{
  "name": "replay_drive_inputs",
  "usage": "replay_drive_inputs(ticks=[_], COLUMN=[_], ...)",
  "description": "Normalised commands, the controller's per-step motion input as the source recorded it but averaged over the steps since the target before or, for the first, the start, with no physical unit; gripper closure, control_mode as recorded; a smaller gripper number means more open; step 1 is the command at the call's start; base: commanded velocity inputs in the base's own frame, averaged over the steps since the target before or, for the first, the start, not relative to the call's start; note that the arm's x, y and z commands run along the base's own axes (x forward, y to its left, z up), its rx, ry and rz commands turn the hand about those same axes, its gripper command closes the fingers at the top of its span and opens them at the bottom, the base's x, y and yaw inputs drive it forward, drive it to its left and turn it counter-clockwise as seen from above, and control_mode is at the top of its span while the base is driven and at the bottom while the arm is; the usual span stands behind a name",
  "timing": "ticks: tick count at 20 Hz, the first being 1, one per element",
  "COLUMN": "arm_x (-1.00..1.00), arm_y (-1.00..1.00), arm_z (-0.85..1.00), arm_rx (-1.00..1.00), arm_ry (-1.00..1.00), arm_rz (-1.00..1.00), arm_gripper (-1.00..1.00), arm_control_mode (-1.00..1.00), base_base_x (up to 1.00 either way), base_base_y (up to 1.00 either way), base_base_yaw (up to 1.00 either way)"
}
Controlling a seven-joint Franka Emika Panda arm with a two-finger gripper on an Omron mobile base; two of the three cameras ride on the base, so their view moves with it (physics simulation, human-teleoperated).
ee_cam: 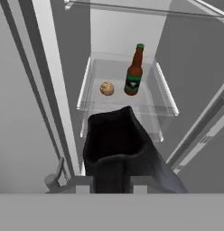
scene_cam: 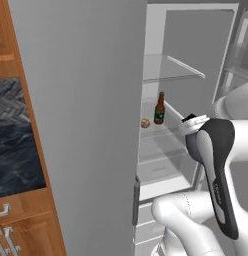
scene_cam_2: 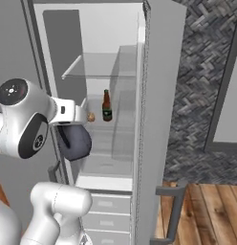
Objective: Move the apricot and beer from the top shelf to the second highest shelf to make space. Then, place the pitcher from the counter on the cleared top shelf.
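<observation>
We find the claw [ee_cam: 113, 182] closed almost fully, clamped on the pitcher [ee_cam: 116, 140]. The grip appears to sit at the vessel's dark handle, though the contact point itself is masked by the glass. In the right base view the pitcher [scene_cam_2: 75, 141] hangs below the hand as a round-bellied, smoky-grey body, held in the air at the near opening of the fridge and not touching any shelf. We cannot tell whether it contains anything.

Inside the fridge, the beer [ee_cam: 133, 72] stands upright on the second highest shelf [ee_cam: 145, 101]. It is a slim brown glass bottle with a long narrow neck and a dark green label. The apricot [ee_cam: 107, 88], small, round and tan-orange, rests on the same shelf just to the left of the bottle and apart from it. Both items sit toward the near half of that shelf, well beyond the pitcher.

The top shelf [scene_cam: 171, 70] is a clear glass plate with pale trim, mounted above the two items. The lower shelves are of the same clear glass. Below them, pale drawer fronts [scene_cam_2: 108, 210] are stacked.

The open fridge door [scene_cam: 81, 125] is a flat, smooth grey panel. To its left we note the counter [scene_cam: 16, 160], dark marbled stone over brown wooden cabinet fronts [scene_cam: 31, 225].
</observation>
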Motion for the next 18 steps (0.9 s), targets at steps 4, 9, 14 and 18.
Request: replay_drive_inputs(ticks=[4, 9, 14, 18], arm_x=[0.0, 0.0, 0.01, 0.0], arm_y=[0.0, 0.0, -0.15, -0.25], arm_z=[0.0, 0.0, 0.0, 0.14], arm_rx=[0.0, 0.0, 0.0, 0.05], arm_ry=[0.0, 0.0, -0.11, -0.28], arm_rz=[0.0, 0.0, 0.0, 0.03], arm_gripper=[1.0, 1.0, 1.0, 1.0], arm_control_mode=[1.0, 1.0, -1.0, -1.0], base_base_x=[0.48, 0.55, 0.15, 0.0], base_base_y=[-0.09, -0.02, -0.14, 0.0], base_base_yaw=[0.0, 0.0, 0.0, 0.0])
